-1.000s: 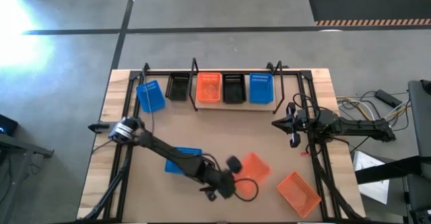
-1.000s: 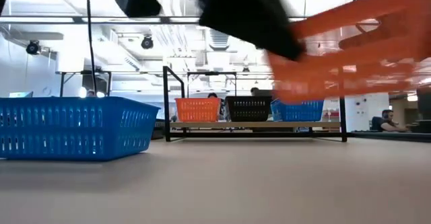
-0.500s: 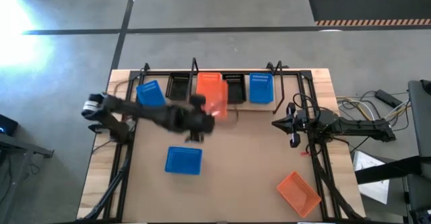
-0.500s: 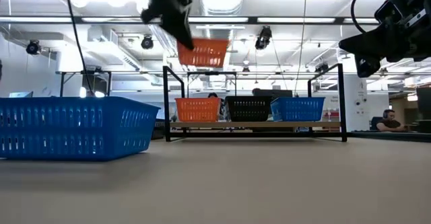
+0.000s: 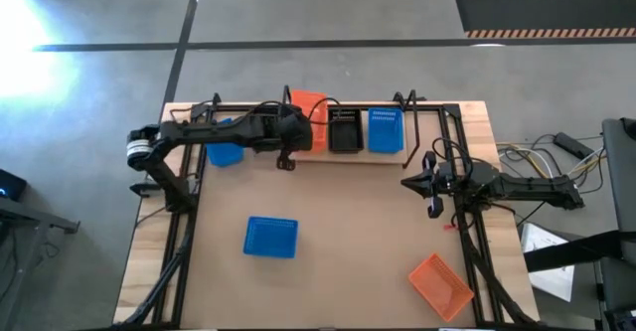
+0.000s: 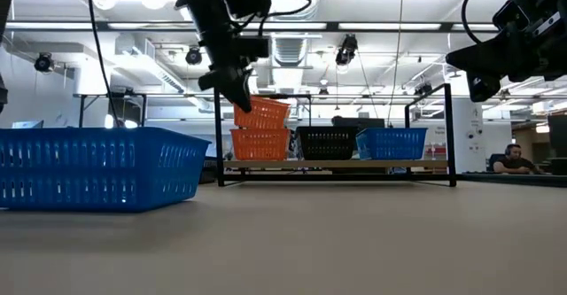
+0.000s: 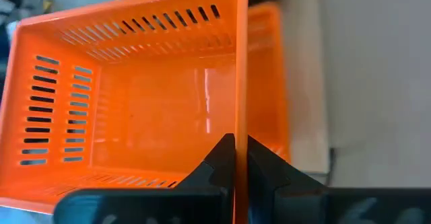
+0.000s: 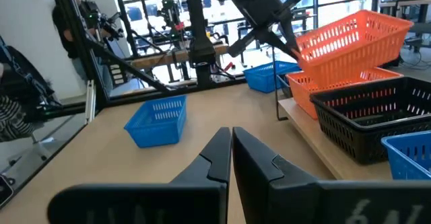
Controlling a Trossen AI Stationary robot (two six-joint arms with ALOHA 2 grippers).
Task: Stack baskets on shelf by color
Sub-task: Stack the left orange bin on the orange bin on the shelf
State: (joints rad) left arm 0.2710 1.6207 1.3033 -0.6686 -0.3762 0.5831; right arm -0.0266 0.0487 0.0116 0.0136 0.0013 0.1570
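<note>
My left gripper is over the shelf at the table's far edge, shut on an orange basket. That basket hangs tilted over a second orange basket, which stands on the shelf plank. A black basket and a blue basket stand to the right of it on the shelf. Another blue basket sits on the table left of the shelf, partly under my left arm. My right gripper hovers shut by the table's right edge, holding nothing. My left gripper pinches the rim of one side wall of the orange basket, one finger inside and one outside. The fingers slant down from above and from the table's left. The basket is tilted, its low end at the rim of the orange basket below it.
A blue basket lies on the open tabletop left of centre. An orange basket lies near the near right corner. Black wire posts rise at the shelf's ends. People show in the room beyond the table.
My left gripper has carried the orange basket from the table's near side up and across to the far edge. It has then come down over the orange basket on the shelf, with the held basket tipping.
</note>
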